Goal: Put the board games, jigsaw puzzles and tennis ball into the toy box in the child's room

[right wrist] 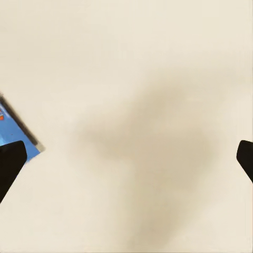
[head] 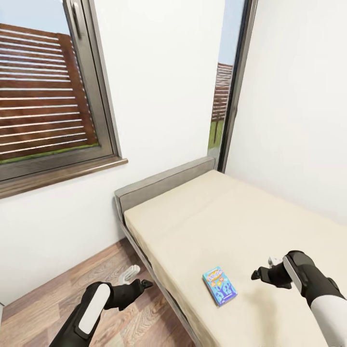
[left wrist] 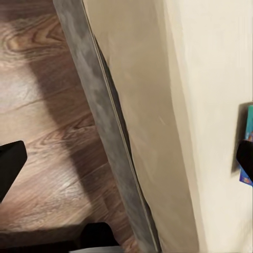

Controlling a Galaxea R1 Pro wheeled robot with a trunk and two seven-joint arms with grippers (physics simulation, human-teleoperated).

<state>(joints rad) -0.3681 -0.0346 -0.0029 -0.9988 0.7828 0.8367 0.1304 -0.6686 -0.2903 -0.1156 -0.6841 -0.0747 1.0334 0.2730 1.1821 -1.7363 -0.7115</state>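
1. Reaching over the bed [head: 202, 212], the right gripper [head: 256, 274] hovered above the cream mattress just beside a small blue game box [head: 220, 286], which lay flat near the bed's near edge.
2. The right wrist view showed that gripper's two dark fingertips [right wrist: 10, 163] spread wide, released and holding nothing, with only a corner of the blue box [right wrist: 16, 134] beside one tip.
3. The left gripper [head: 144, 284] hung over the wood floor [head: 86, 274] beside the bed frame; its tips [left wrist: 10, 163] stood apart and empty.
4. To grasp well, the right gripper probably needed to shift toward the box until it sat centred between the fingers, then descend.
5. Because the box was thin and flat on a soft surface, gripping across its narrower width seemed wisest, pressing slightly into the mattress to catch the edges.
6. The left arm should stay clear of the frame.
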